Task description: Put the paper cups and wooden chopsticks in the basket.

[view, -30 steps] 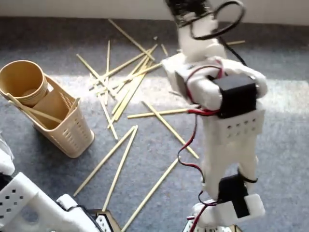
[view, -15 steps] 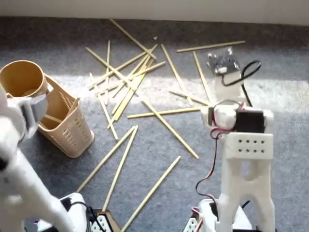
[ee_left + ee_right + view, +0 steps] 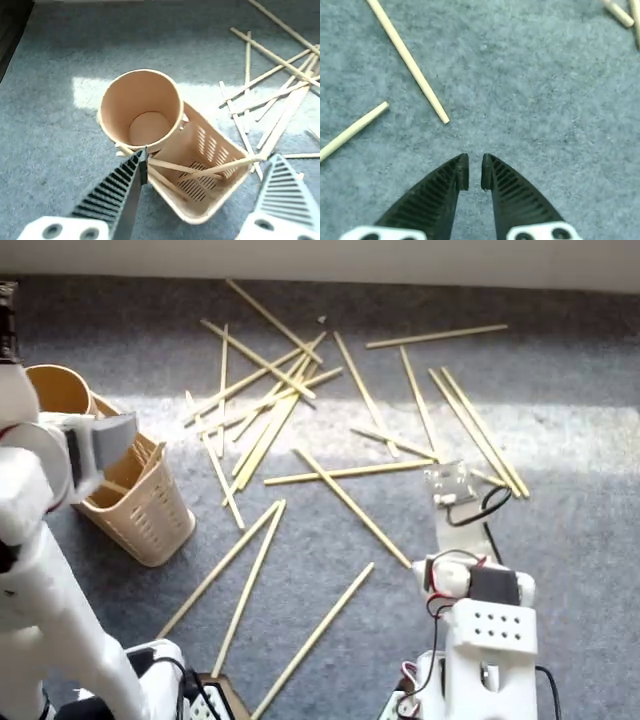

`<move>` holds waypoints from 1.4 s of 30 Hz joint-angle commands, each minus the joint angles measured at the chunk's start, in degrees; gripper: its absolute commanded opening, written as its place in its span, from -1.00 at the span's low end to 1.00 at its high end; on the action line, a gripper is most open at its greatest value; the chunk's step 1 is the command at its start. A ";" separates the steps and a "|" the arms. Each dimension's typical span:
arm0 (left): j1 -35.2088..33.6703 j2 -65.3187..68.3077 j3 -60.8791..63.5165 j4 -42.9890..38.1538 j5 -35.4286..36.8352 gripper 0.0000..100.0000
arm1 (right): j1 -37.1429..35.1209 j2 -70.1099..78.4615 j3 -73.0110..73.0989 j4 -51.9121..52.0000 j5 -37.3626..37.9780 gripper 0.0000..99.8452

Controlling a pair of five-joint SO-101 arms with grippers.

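The left end effector [image 3: 210, 156] is open wide and holds nothing. Right under it is the basket [image 3: 150, 515], at the left of the high view, with a cup [image 3: 140, 107] in it. The right end effector [image 3: 474, 164] is almost shut and holds nothing. One chopstick [image 3: 407, 59] ends just in front of it. More chopsticks [image 3: 345, 472] lie over the middle and top of the table [image 3: 560, 360].

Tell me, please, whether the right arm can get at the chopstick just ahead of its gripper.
Probably yes: only bare carpet lies between the right gripper and that chopstick, though its jaws stand nearly shut.
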 commanded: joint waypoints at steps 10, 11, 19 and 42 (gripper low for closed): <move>28.00 -20.09 31.25 -0.44 -2.37 -0.26 | 5.93 -15.25 8.66 0.40 0.88 -0.88; 30.11 -19.21 32.92 -0.35 -3.25 -0.26 | 6.02 -16.31 8.92 1.19 0.88 -0.88; 38.37 1.01 41.10 -0.18 -12.66 -0.35 | 9.63 -14.81 9.45 1.27 3.34 -0.88; 26.07 34.24 41.36 -19.78 -23.21 -0.17 | 11.03 -11.82 20.53 -8.31 3.34 -0.88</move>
